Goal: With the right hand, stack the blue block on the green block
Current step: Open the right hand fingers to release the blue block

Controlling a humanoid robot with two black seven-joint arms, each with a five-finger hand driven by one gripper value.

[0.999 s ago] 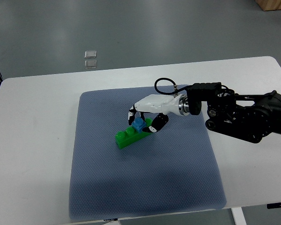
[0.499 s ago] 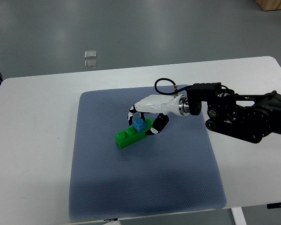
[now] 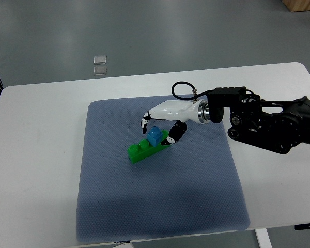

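Two blocks now stacked: blue block (image 3: 155,136) sits on green block's (image 3: 146,149) right end. Right hand (image 3: 160,132) has lifted slightly since a second ago, fingers loosened around blue, likely releasing. Task looks nearly done.

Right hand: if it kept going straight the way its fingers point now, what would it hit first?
Probably the blue block, sitting on the green block just under the right hand. From this one steep view, depth is unclear.
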